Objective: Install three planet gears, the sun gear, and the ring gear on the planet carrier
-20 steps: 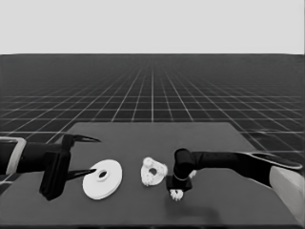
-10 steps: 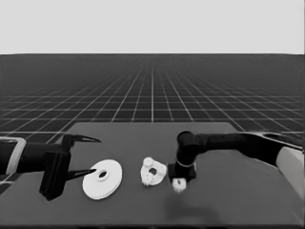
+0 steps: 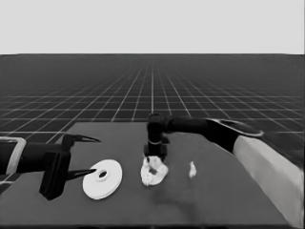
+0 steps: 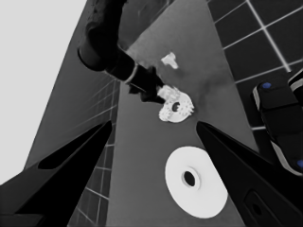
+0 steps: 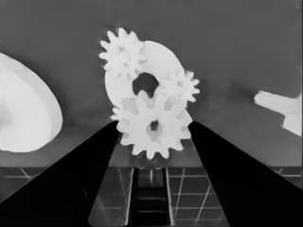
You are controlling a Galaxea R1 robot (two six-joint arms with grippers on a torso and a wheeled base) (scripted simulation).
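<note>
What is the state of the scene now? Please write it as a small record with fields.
left gripper: waiting over the table's left end, open, holding nothing
right gripper: over the smaller round part, a gear between its fingers
smaller round part: three gears on it, centre hole free
gear in gripper: over the smaller round part's far side
larger round part: flat on the table, left of the smaller one
thin white piece: alone, right of the smaller round part
fourth gear: in the right gripper
</note>
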